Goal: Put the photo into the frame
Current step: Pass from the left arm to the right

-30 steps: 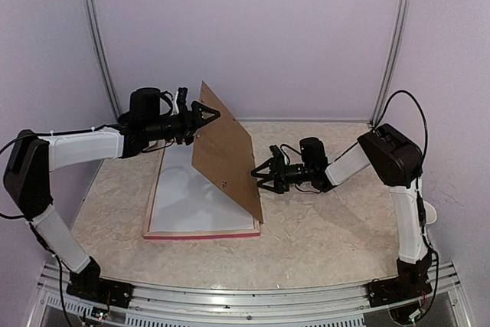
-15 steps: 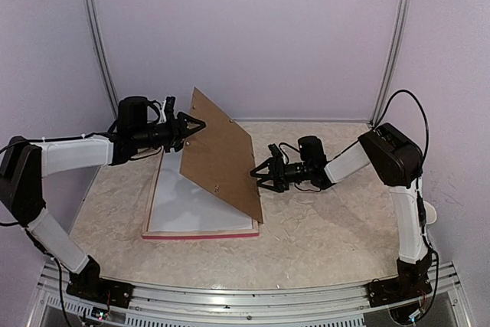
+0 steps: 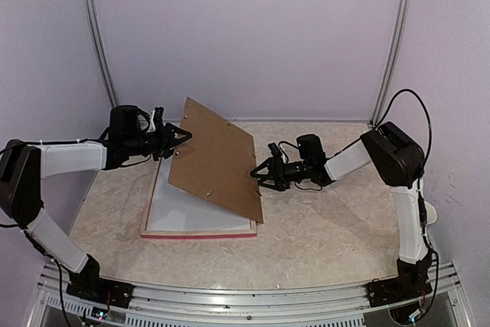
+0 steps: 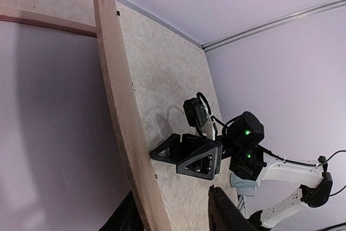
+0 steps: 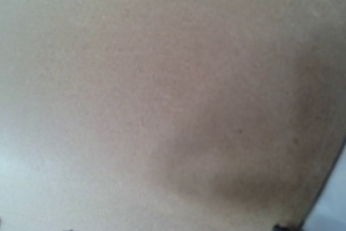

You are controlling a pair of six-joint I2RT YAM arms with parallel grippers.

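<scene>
Bkg board (image 3: 214, 155) lower; pink-red frame (image 3: 199, 233) flat

frame (image 3: 199, 233) on table (image 3: 321, 227); backing board (image 3: 214, 155) tilted over it, between left fingers (image 3: 178, 134) and right fingers (image 3: 262, 174)

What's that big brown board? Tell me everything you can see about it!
The brown board is a thin, flat rectangle that looks like pressed fibreboard, plain brown with a few tiny studs near its edges. It leans tilted. Its low edge rests along the right side of the pink-red frame and its high edge is up in the air on the left. The left gripper straddles that high edge, jaws apart. The open right gripper has its fingertips against the board's outer face.
</scene>
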